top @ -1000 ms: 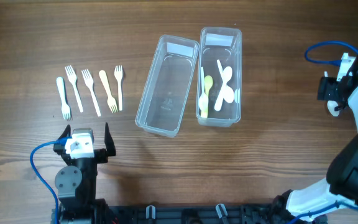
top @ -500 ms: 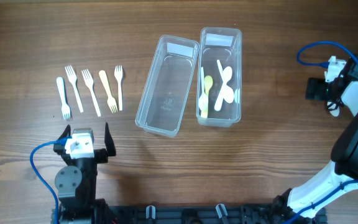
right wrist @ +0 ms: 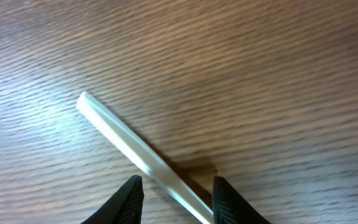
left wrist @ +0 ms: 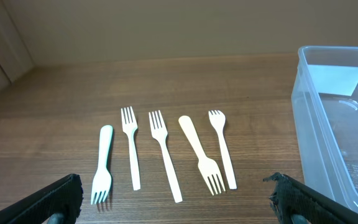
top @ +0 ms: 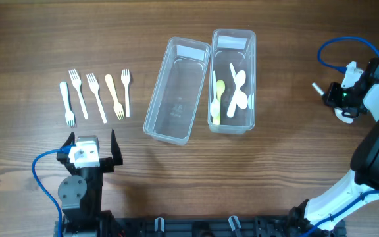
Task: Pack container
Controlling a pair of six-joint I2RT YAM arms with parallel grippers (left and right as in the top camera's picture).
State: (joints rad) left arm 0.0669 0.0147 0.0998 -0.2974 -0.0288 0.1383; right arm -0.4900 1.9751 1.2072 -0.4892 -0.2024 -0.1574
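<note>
- L arm [top: 77, 191]: black base & joints, white block [top: 84, 155] on top near the wrist.
- Blue cable [top: 41, 178] loops off its side.
- left hand [top: 92, 135]: 2 flat black fingers [left wrist: 61, 199], rough ragged edges.
- R arm [top: 377, 99]: white links, black joints, bulkier black seg. lower down.
- Second blue cable [top: 347, 45] arcs over it.
- right hand [top: 331, 94]: black, w/ rounded fingertips [right wrist: 131, 198].

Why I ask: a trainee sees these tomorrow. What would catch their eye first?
Five pale forks lie in a neat row at the left. At centre two clear tubs stand side by side, the left tub empty, the right tub holding cutlery. Far right, a white handle lies between the fingers of the right tool.
</note>
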